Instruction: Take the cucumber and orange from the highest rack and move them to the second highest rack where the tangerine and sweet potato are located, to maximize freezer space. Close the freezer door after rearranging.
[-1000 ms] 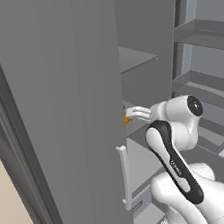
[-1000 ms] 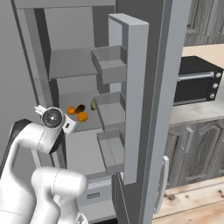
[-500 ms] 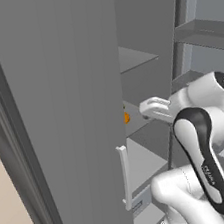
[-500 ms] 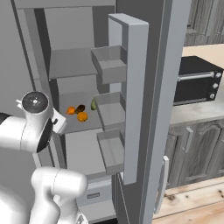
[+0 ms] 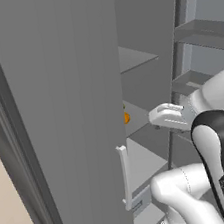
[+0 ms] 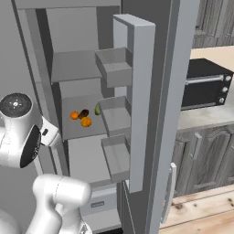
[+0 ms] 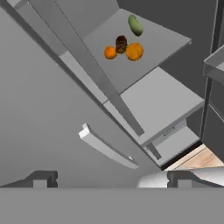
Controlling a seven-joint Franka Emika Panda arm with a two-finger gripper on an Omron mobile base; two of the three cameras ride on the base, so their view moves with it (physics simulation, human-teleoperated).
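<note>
Facing the gripper (image 7: 111, 179): the inside of the freezer (image 6: 77, 55). The jaws are spread wide with nothing between them.
Cucumber (image 6: 97, 109): on the second highest rack (image 6: 73, 132), towards its right edge. Its long axis seems to run front to back, though it is too small to be sure.
Orange (image 6: 86, 121): on the same rack, near the middle, just in front of the sweet potato (image 6: 83, 113). I take the larger fruit for the orange and the smaller one towards the left edge for the tangerine (image 6: 74, 115).
Highest rack (image 6: 75, 68): bare, so the moving looks finished.
Step left: shutting the freezer door (image 6: 137, 91).
Key relation: the door stands swung out to the arm's right, tall axis upright, trays facing the opening. The gripper hangs at the left edge of the opening, beside the neighbouring shut panel and its handle (image 5: 124, 175). It must therefore cross to the right and get behind the door's outer face to push it.
Change from earlier: the arm has drawn back and to the left, away from the rack. The jaws are as wide as before and the fruit has not shifted.
</note>
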